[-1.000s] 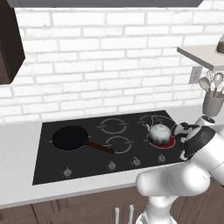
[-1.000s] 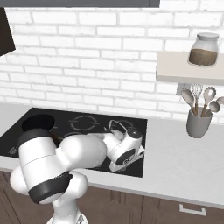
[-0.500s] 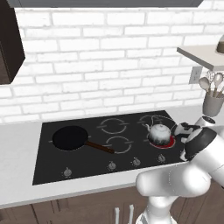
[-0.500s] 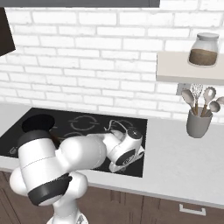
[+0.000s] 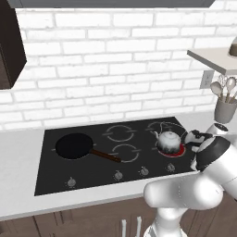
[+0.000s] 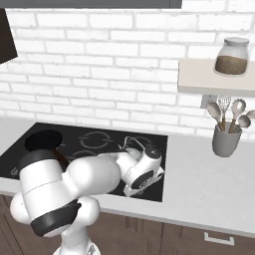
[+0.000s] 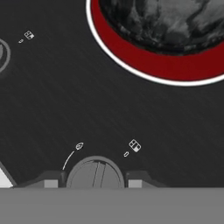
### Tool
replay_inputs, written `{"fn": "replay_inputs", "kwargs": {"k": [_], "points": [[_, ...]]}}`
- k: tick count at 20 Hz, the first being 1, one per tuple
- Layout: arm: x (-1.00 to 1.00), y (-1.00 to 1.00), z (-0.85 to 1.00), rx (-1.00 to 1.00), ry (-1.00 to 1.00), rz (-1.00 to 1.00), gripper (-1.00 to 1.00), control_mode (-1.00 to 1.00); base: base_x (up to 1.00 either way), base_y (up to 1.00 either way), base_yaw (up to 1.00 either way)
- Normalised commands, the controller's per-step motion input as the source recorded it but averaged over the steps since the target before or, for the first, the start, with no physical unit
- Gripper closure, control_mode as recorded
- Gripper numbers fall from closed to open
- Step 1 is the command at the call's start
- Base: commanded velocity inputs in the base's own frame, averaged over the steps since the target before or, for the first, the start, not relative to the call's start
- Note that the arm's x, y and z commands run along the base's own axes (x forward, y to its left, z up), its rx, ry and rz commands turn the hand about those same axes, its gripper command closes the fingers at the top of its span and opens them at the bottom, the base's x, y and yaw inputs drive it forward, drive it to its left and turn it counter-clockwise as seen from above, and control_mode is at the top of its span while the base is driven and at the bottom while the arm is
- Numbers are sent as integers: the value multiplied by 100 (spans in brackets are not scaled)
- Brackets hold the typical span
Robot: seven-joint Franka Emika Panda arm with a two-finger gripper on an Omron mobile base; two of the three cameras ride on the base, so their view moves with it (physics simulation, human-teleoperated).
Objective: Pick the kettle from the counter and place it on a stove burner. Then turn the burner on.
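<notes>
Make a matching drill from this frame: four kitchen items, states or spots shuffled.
Items:
1. kettle
2. frying pan
3. jar
4. knob

Places or states:
A. on the wall shelf
B. between the jaws
C. on the burner glowing red
D. on the left unlit burner

Pairs: 1-C, 2-D, 3-A, 4-B

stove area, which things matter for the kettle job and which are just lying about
Job: kettle sitting on the glowing red stove burner; burner knob between the gripper fingertips; counter.
Lying about: black frying pan; utensil crock; jar on the shelf.
</notes>
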Motion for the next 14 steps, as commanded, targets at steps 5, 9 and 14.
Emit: {"fn": "replay_inputs", "kwargs": {"k": [5,9,14], "points": [[0,0,9,0,-1,0,-100,-100,0,0,0],[-1,0,28,0,-4,0,-100,-100,0,0,0],[0,0,39,0,-6,0,-100,-100,0,0,0]]}}
